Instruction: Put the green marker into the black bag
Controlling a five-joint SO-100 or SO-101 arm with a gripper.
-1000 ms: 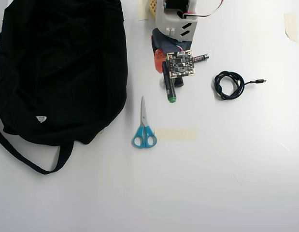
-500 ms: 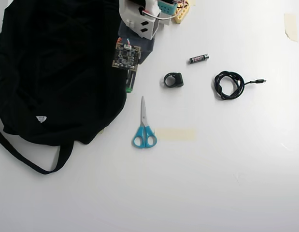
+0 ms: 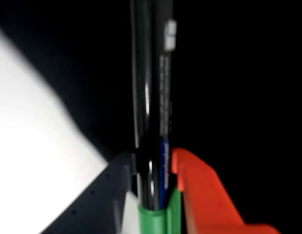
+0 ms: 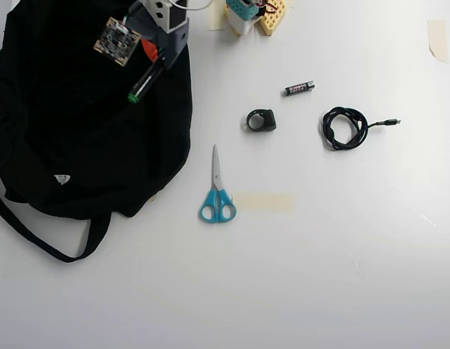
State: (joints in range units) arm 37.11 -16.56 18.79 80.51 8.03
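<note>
Green marker (image 3: 151,112) glossy plastic; black bag (image 4: 79,123) matt cloth; table (image 4: 319,276) smooth white.

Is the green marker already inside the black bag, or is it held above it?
Held, not inside. The gripper clamps the green marker between its fingers, over the black bag.

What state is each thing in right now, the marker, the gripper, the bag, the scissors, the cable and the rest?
green marker: capped, clamped in the gripper, held over the bag.
gripper: shut on the marker.
black bag: lying flat and slumped on the table; whether its opening is under the marker cannot be told.
scissors: closed, lying flat.
black cable: coiled, plug end trailing out.
battery: lying on its side.
</note>
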